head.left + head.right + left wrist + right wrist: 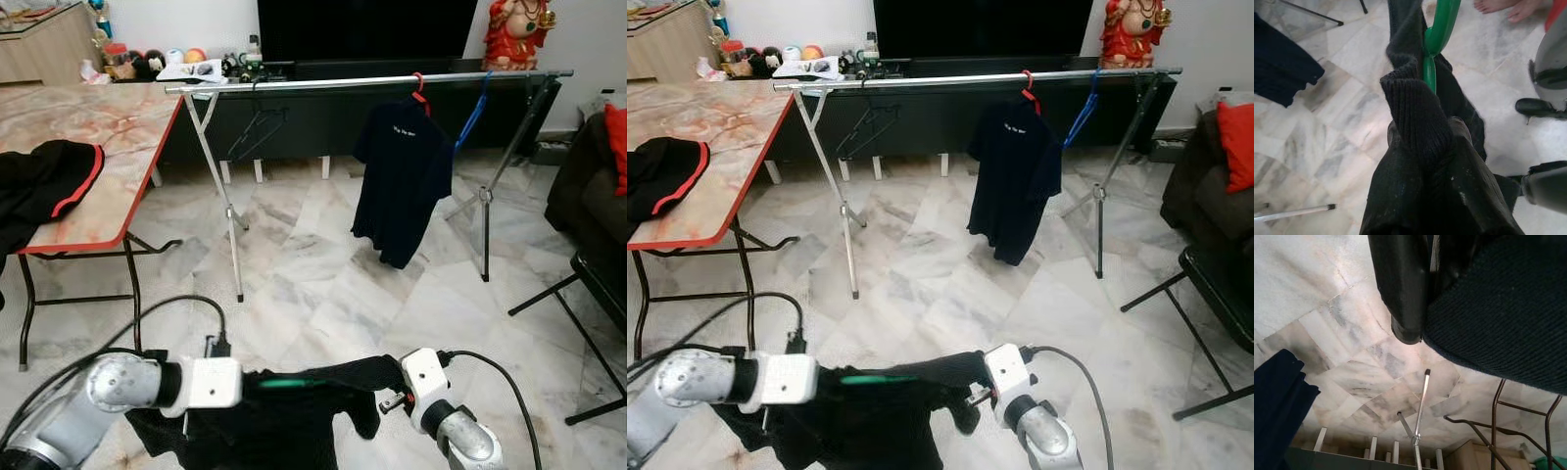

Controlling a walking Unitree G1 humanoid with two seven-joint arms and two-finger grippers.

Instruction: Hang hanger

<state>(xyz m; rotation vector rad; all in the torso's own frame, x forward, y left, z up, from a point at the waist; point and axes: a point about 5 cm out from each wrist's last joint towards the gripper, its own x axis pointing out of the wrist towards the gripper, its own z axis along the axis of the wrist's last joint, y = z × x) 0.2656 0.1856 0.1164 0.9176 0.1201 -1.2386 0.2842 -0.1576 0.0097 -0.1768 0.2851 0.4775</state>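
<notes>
Low in front of me, a black garment (265, 421) hangs on a green hanger (284, 383), stretched between my two grippers. My left gripper (250, 384) is shut on its ribbed collar (1418, 112), right by the green hanger (1437, 39). At the garment's other end my right gripper (389, 384) is shut on the cloth; one black finger (1403, 293) presses against the fabric (1498, 308). Across the room stands a silver clothes rail (323, 84). It carries a dark t-shirt (402, 181) on a red hanger (419, 90), a blue hanger (474, 113) and a black hanger (257, 127).
A marble-topped table (108, 137) with a red edge stands at the left, a black and red garment (49, 176) on it. A dark sofa (588, 186) and a black metal frame (588, 333) are at the right. A person's bare feet (1498, 7) stand nearby on the floor.
</notes>
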